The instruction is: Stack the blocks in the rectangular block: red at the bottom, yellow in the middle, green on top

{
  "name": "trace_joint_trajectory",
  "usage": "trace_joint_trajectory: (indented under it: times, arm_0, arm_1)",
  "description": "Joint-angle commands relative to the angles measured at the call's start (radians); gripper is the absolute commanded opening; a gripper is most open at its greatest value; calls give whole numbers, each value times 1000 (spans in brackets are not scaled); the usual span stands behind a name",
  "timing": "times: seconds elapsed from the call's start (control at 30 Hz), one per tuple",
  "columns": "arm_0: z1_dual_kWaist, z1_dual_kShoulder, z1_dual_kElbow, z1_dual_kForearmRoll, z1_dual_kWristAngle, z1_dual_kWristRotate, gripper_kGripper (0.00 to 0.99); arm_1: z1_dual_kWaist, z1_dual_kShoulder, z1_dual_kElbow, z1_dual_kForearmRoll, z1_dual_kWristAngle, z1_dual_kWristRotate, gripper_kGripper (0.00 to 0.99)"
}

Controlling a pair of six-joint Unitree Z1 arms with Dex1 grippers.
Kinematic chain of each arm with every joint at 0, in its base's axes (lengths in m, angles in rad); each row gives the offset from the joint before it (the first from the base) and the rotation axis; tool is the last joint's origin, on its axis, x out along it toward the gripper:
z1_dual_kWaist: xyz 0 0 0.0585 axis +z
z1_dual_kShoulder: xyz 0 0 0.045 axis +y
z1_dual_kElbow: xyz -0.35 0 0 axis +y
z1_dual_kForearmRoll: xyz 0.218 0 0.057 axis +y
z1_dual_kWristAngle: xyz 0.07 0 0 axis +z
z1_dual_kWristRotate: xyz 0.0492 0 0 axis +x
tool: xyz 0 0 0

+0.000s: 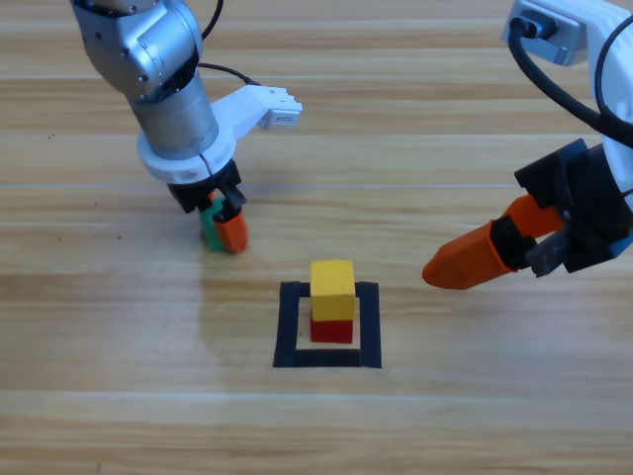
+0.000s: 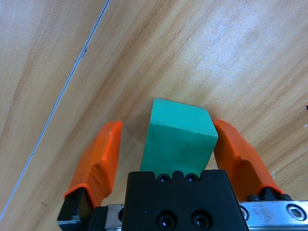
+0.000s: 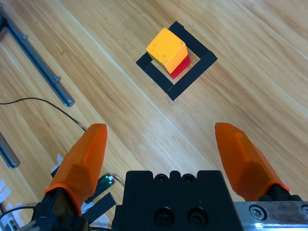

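In the high view the left end effector [image 1: 224, 224] stands in the upper left of the frame, pointing down at the counter [image 1: 119, 396], with the green cube [image 1: 211, 226] between its orange jaws. The left wrist view shows the green cube [image 2: 178, 142] low in the centre of the frame: the right-hand jaw is touching it, while a narrow strip of wood shows between the cube and the left-hand jaw, so the jaws are spread around the cube and not clamped on it. The cube rests on the wood, well apart from the black tape square [image 1: 287, 327] at lower centre. Inside that square the yellow cube [image 1: 332, 288] sits on top of the red cube [image 1: 332, 332]. The right end effector [image 1: 465, 265] hangs at the right edge of the frame, clear of the stack, its jaws spread wide with nothing between them.
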Motion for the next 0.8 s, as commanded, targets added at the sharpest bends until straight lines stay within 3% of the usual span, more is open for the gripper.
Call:
trace_joint_trajectory:
  times: [0.03, 0.13, 0.3, 0.4, 0.63, 0.8]
  arm_0:
    - [-18, 56, 9, -10, 7, -14, 627]
    - [-18, 50, 6, -10, 8, -29, 341]
    - [-18, 10, 1, -5, 2, -116, 32]
    - [-12, -5, -72, 59, -25, -268, 21]
    - [-3, -58, -230, 247, -4, -706, 28]
    - [-69, -21, -424, 452, 62, -848, 0]
  arm_1:
    - [-21, -37, 32, -17, -15, -2, 989]
    - [-21, -36, 32, -19, -15, -2, 989]
    - [-21, -36, 32, -19, -15, -2, 989]
    - [-21, -36, 32, -19, -15, -2, 989]
    - [-21, -36, 32, -19, -12, -2, 989]
    - [-21, -39, 30, -19, -8, 0, 989]
